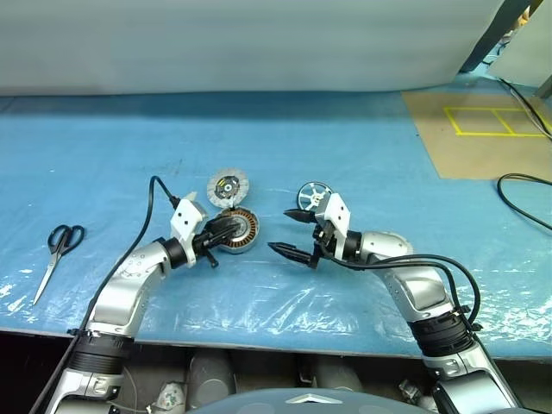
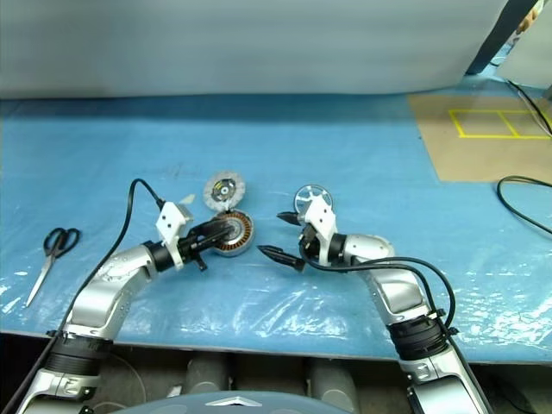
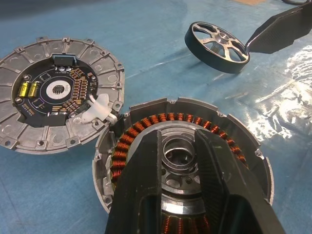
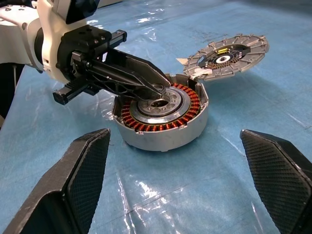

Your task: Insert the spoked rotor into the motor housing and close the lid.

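The motor housing [image 1: 243, 233] sits on the blue table, its copper windings facing up. My left gripper [image 1: 231, 229] lies across its top, the fingers [image 3: 141, 185] closed on either side of the central hub. The lid [image 1: 228, 186] rests tilted just behind the housing with its circuit-board face up, joined to it by a white connector. To the right lies the spoked rotor [image 1: 314, 193], apart from the housing. My right gripper [image 1: 283, 231] hovers wide open between rotor and housing, holding nothing, and one of its fingertips [image 3: 280, 31] is close to the rotor's rim.
Black-handled scissors [image 1: 56, 250] lie at the far left. A brown board with yellow tape [image 1: 483, 129] is at the back right, with a black cable [image 1: 526, 198] looping in front of it. Wrinkled clear plastic covers the table's near edge.
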Robot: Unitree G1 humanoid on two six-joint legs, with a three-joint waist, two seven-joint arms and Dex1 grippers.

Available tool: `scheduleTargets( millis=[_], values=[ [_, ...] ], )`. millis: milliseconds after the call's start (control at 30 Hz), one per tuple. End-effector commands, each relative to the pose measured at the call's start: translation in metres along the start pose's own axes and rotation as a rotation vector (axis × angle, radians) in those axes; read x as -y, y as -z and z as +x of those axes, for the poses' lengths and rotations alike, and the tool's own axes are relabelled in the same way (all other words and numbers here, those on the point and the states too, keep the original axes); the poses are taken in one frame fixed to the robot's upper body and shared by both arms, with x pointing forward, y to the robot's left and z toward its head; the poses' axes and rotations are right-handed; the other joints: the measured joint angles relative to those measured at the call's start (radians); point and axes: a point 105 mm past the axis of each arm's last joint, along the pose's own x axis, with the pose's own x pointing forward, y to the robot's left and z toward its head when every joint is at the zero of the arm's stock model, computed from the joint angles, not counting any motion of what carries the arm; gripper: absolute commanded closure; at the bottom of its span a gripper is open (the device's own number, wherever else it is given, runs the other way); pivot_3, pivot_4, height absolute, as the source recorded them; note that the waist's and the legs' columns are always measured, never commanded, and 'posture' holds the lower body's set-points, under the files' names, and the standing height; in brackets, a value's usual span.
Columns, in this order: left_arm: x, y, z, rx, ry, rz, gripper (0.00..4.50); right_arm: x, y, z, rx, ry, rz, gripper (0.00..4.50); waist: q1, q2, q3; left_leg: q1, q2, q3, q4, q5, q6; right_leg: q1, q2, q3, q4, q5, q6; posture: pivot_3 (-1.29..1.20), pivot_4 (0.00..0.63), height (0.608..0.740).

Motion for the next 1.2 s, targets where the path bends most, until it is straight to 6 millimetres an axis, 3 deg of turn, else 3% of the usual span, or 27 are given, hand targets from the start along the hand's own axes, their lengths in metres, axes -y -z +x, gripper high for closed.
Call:
scheduleTargets(
  millis=[33, 733, 833, 933, 1067, 1200],
  values=[
    [0.000, -0.009, 0.002, 0.033, 0.013, 0.027, 3.83, -0.002, -0.011, 0.001, 0.038, -0.007, -0.031, 0.00, 0.000, 0.000, 0.000, 0.000, 0.000, 0.000, 0.000, 0.000, 0.000, 0.000, 0.000, 0.000, 0.000, 0.000, 0.000, 0.00, 0.150, 0.740],
    [0.000, -0.005, 0.004, 0.020, 0.013, 0.025, 3.83, 0.000, -0.011, 0.002, 0.035, -0.007, -0.039, 0.00, 0.000, 0.000, 0.000, 0.000, 0.000, 0.000, 0.000, 0.000, 0.000, 0.000, 0.000, 0.000, 0.000, 0.000, 0.000, 0.00, 0.150, 0.740],
    [-0.003, -0.005, 0.003, 0.020, -0.003, 0.023, 2.81, 0.000, -0.011, 0.002, 0.035, -0.007, -0.040, 0.00, 0.000, 0.000, 0.000, 0.000, 0.000, 0.000, 0.000, 0.000, 0.000, 0.000, 0.000, 0.000, 0.000, 0.000, 0.000, 0.00, 0.150, 0.740],
    [-0.011, -0.017, 0.002, 0.086, -0.063, -0.016, 1.83, 0.000, -0.010, 0.001, 0.032, -0.007, -0.039, 0.00, 0.000, 0.000, 0.000, 0.000, 0.000, 0.000, 0.000, 0.000, 0.000, 0.000, 0.000, 0.000, 0.000, 0.000, 0.000, 0.00, 0.150, 0.740],
    [-0.016, -0.037, -0.003, 0.182, -0.082, -0.070, 1.83, 0.001, -0.009, 0.001, 0.030, -0.005, -0.037, 0.00, 0.000, 0.000, 0.000, 0.000, 0.000, 0.000, 0.000, 0.000, 0.000, 0.000, 0.000, 0.000, 0.000, 0.000, 0.000, 0.00, 0.150, 0.740],
    [-0.018, -0.036, -0.003, 0.181, -0.089, -0.080, 2.80, 0.000, -0.008, 0.003, 0.027, -0.010, -0.036, 0.00, 0.000, 0.000, 0.000, 0.000, 0.000, 0.000, 0.000, 0.000, 0.000, 0.000, 0.000, 0.000, 0.000, 0.000, 0.000, 0.00, 0.150, 0.740]
  ],
)
